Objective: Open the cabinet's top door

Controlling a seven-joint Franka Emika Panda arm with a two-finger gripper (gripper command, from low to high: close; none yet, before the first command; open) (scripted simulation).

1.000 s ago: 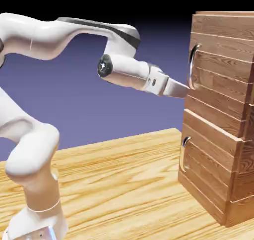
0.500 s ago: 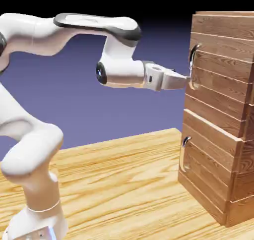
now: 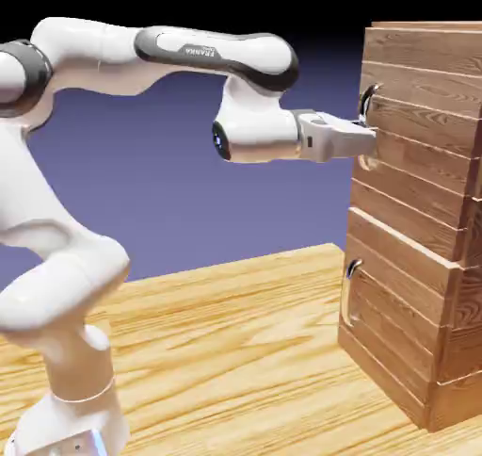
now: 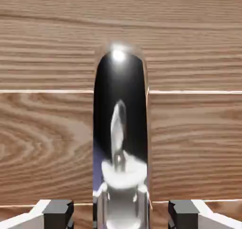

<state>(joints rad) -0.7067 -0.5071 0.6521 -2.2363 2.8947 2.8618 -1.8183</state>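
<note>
The cabinet [image 3: 405, 350] of reddish-brown planks stands at the exterior view's right. Its top door [image 3: 428, 115] lies flush with the cabinet front and carries a curved silver handle [image 3: 365, 98]. My gripper [image 3: 369, 141] reaches level from the left, and its tip meets the middle of that handle. In the hand view the handle [image 4: 120, 105] runs upright as a shiny bar straight down the middle, in front of the door's planks [image 4: 47, 128]. My gripper [image 4: 120, 216] straddles the bar, with one grey fingertip [image 4: 57, 210] on each side, not yet shut on it.
Below the top door sits the shorter lower door [image 3: 395, 294] with its own silver handle [image 3: 349, 294]. The wooden table [image 3: 235, 350] stretches left from the cabinet's foot. My white arm arches over from the exterior view's lower left.
The hand rose and levelled, then pushed right until its tip reached the top door's handle. The jaws, wide before, are still open around the bar. The door has not moved.
</note>
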